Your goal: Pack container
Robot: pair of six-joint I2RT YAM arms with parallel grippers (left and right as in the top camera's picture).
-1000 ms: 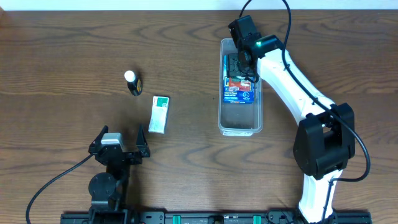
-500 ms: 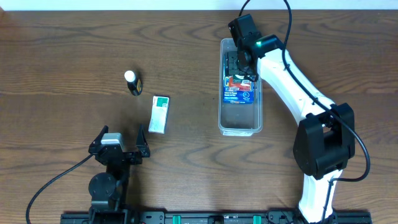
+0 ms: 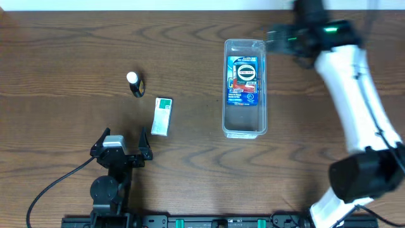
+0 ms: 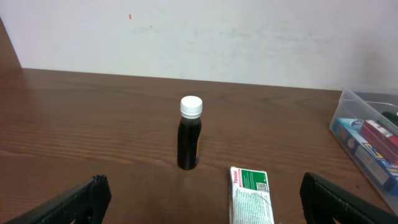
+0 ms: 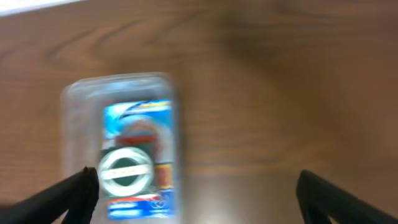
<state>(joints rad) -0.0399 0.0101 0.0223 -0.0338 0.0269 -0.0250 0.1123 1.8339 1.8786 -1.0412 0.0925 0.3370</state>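
Observation:
The clear container (image 3: 244,124) stands right of the table's middle, with a blue flat package (image 3: 243,79) lying in its far half. My right gripper (image 3: 279,40) is blurred, open and empty, just right of the container's far end. In the right wrist view the container (image 5: 73,106) and the package (image 5: 134,163) lie lower left, with my gripper (image 5: 199,200) wide open over bare wood. My left gripper (image 3: 123,149) is open and empty near the front edge. A green-and-white box (image 3: 162,116) and a small dark bottle with a white cap (image 3: 134,83) lie ahead of it.
In the left wrist view the bottle (image 4: 190,133) stands upright in the middle, the box (image 4: 251,195) lies flat at the lower right, and the container's corner (image 4: 352,109) shows at the right edge. A white wall runs behind the table.
My right gripper was down inside the container over the blue package. It has let go, lifted out and swung to the right. The package stays in the container. The left arm has not moved.

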